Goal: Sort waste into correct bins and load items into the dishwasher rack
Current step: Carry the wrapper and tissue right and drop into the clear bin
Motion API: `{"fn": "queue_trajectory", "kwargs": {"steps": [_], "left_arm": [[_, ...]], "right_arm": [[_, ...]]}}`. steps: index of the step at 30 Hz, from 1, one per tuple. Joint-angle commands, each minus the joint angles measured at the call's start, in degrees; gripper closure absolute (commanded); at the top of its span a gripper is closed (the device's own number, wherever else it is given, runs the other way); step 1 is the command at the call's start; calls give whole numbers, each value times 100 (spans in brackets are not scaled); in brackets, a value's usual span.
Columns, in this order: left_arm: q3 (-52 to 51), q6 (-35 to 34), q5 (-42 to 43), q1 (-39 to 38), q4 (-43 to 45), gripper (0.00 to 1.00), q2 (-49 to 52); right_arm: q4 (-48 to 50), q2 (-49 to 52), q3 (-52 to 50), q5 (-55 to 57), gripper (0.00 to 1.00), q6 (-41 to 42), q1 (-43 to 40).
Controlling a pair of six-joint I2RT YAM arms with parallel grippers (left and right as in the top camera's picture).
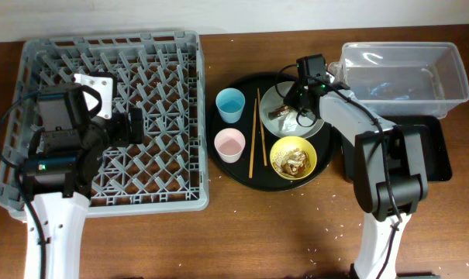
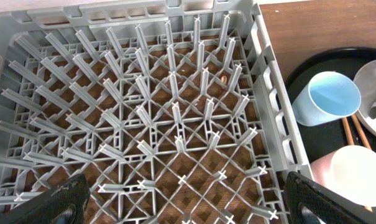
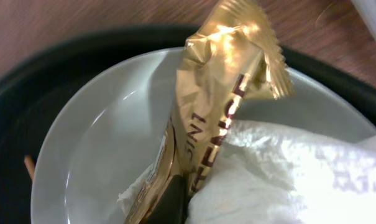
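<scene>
Item, right gripper: jaws narrow and apparently pinched on the lower end of the Nescafe wrapper, though my wrist view showed only one dark finger at its foot. The wrapper stood up toward 12 o'clock, gold and creased. Item, tissue: crumpled at 4 o'clock of the wrapper and pressed against it. Both were over the plate, which sat at 1 o'clock on the round black tray. Hazards, as I judged them: the hold was low on slick foil, so the stick could slide out on a quick lift. The tissue could ride up with it and reach the wrong bin. A dropped wrapper could land in the yellow bowl among the food scraps at 6 o'clock of the plate. Item, bins: the clear tub at 2 o'clock of the plate and the shallow black tray at 4 o'clock. Pose: my right arm reached from its base toward 11 o'clock, wrist pitched down over the plate. Item, left gripper: jaws wide and holding nothing. It hung over the dishwasher rack, the forearm running toward 12 o'clock.
</scene>
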Motion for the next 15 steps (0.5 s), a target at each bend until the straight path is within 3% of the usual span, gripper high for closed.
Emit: {"fn": "queue_trajectory", "kwargs": {"steps": [1, 6, 11, 15], "left_arm": [[68, -33, 103, 13, 11, 0, 24], [68, -33, 103, 15, 11, 0, 24], [68, -33, 103, 13, 11, 0, 24], [68, -31, 103, 13, 11, 0, 24]], "right_arm": [[-116, -98, 177, -614, 96, -1204, -44], [-780, -1099, 828, -660, 96, -2022, -258], [-1499, -2153, 1484, -466, 96, -1996, -861], [-1587, -2282, 1478, -133, 96, -1377, -1631]]}}
